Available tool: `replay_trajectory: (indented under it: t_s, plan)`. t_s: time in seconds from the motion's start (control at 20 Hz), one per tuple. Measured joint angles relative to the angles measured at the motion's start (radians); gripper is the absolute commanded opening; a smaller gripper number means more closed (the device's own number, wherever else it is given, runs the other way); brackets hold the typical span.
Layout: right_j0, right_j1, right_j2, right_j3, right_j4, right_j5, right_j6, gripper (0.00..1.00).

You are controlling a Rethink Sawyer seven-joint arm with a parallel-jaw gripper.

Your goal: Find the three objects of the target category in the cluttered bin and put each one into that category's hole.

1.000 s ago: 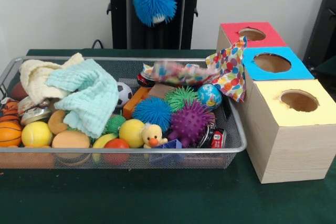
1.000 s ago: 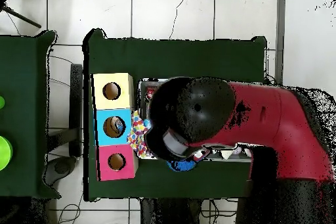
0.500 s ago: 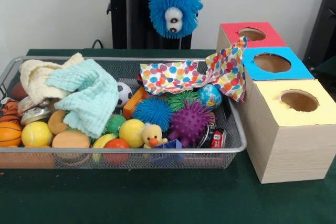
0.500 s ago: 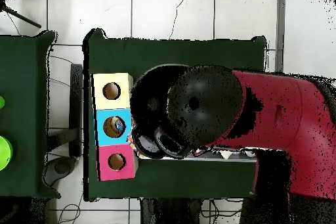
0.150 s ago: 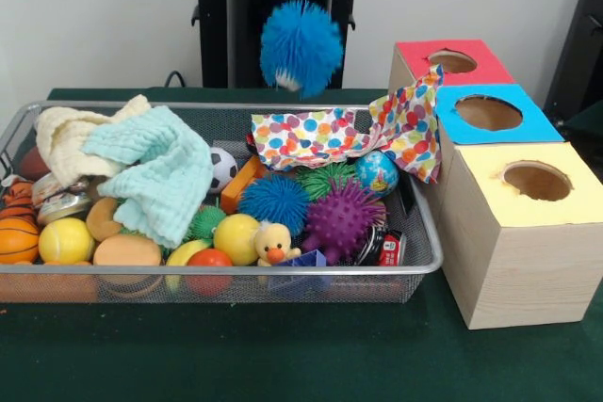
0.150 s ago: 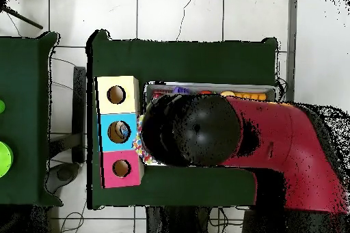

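Observation:
A blue fuzzy ball (image 5: pixel 301 47) hangs in the air on a thin string that runs up out of the front view, above the far rim of the wire bin (image 5: pixel 236 270). More spiky balls lie in the bin: blue (image 5: pixel 273 202), purple (image 5: pixel 341 218) and green (image 5: pixel 325 174). To the right stand the red box (image 5: pixel 415 52), blue box (image 5: pixel 532 127) and yellow box (image 5: pixel 513 251), each with a round hole on top. In the overhead view the red arm (image 6: pixel 273 141) and its black head (image 6: pixel 205 129) cover the bin and hide the gripper.
A polka-dot cloth (image 5: pixel 320 136) drapes from the bin onto the red and blue boxes. A mint cloth (image 5: pixel 155 171) and a cream cloth (image 5: pixel 66 138) cover the bin's left part. A rubber duck (image 5: pixel 273 244), globe ball (image 5: pixel 376 171) and sports balls fill the rest.
The blue fuzzy ball has dropped lower on its string, swung slightly and turned its eyes away. The polka-dot cloth has settled. In the overhead view the arm's head has shifted over the bin.

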Motion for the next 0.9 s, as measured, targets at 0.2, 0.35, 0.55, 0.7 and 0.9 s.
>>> replay_trajectory:
  t_s: [0.2,0.35,0.55,0.7,0.9]
  plan:
    - [-0.052,0.039,0.022,0.104,-0.004,-0.220,0.000,0.00]
    - [-0.091,0.088,0.039,0.162,-0.019,-0.326,0.000,0.00]
    - [-0.125,0.148,0.057,0.211,-0.060,-0.387,0.000,0.00]
    - [-0.143,0.162,0.077,0.242,-0.072,-0.377,0.000,0.00]
    - [-0.148,0.131,0.098,0.254,-0.068,-0.292,0.000,0.00]
